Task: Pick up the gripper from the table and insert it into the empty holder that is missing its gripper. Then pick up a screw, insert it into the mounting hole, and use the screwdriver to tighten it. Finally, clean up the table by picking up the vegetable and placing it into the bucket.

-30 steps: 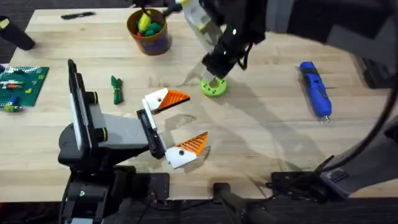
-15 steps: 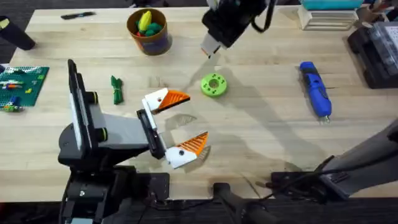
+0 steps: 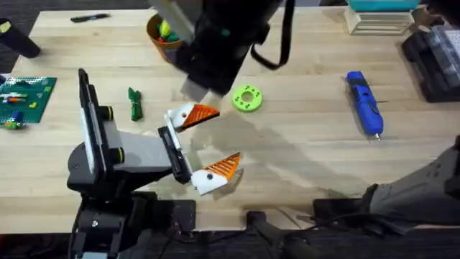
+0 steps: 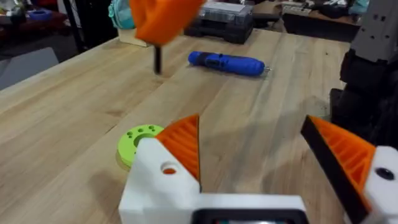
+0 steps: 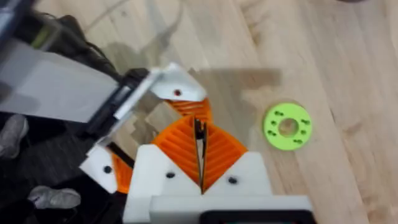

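My left gripper rests open on the table, and both of its white mounts carry orange ridged tips. The far mount shows a small mounting hole. A loose gripper piece and an empty holder are out of view. My right gripper hangs just above that far mount. It is shut on a thin dark screw, which hangs below its orange pads. The blue screwdriver lies at the right. The dark green vegetable lies left of the left gripper. The right arm partly hides the bucket.
A lime-green disc lies near the table's middle, right of the right gripper. A green brick plate sits at the left edge. Boxes stand at the back right. Bare wood stretches between the disc and the screwdriver.
The right arm rose from over the lime-green disc, swung to the back, then came left and forward until it hung over the left gripper's far finger. The left arm has stayed still.
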Motion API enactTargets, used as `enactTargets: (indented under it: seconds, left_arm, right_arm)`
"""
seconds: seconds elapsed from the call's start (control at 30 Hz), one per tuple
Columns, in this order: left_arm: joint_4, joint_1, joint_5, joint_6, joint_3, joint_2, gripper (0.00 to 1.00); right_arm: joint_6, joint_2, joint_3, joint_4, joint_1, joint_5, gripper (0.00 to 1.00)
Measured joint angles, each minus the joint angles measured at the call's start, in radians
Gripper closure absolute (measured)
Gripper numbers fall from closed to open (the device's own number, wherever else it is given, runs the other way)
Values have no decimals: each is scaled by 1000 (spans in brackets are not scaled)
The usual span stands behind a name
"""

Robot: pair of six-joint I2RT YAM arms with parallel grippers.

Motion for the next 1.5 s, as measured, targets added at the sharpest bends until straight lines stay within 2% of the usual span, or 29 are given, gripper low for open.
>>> enactTargets:
  seconds: [0.1,0.13,0.3,0.63,1.27,1.5]
  left_arm:
    - [0,0,0,0,0,0,14]
    - [0,0,0,0,0,0,14]
    - [0,0,0,0,0,0,14]
    - [0,0,0,0,0,0,14]
    - [0,0,0,0,0,0,14]
    - [0,0,0,0,0,0,15]
  right_arm:
    - [12,1,16,-15,26,0,996]
    - [24,9,67,-34,40,-2,996]
    - [31,36,135,-36,60,-2,996]
    - [31,115,136,-41,78,-2,996]
    - [34,129,136,-58,78,-2,996]
    - [34,170,137,-61,78,-2,996]
